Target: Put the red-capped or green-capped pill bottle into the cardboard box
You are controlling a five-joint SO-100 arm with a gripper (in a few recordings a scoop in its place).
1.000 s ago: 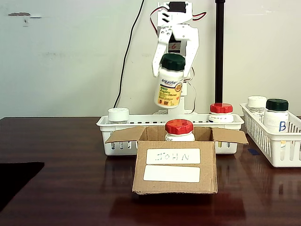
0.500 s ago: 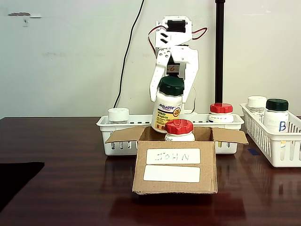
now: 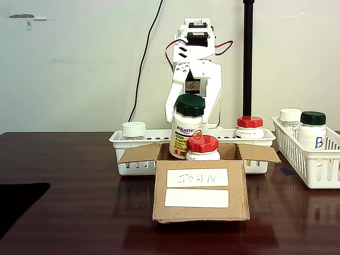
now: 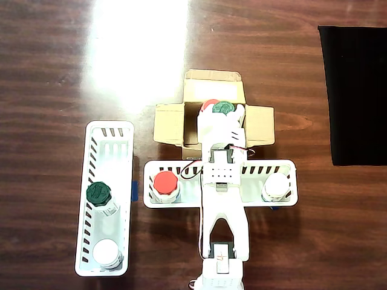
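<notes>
Tool (image 3: 192, 109) clamped on one green-capped bottle (image 3: 186, 127); one red-capped bottle (image 3: 202, 147) inside box (image 3: 200, 194)

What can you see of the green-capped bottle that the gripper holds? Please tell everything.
The green-capped bottle is white plastic with a dark green ribbed cap and a yellow "equate" label. It hangs upright, slightly tilted, clamped by the white gripper near its cap. Its base dips into the cardboard box, behind a red-capped bottle.

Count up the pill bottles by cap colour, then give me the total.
Red-capped bottles: 2, one in the cardboard box at, one in the basket at.
Green-capped bottles: 2, one in the gripper at, one at.
White-capped bottles: 2, at and.
Total: 6.
</notes>
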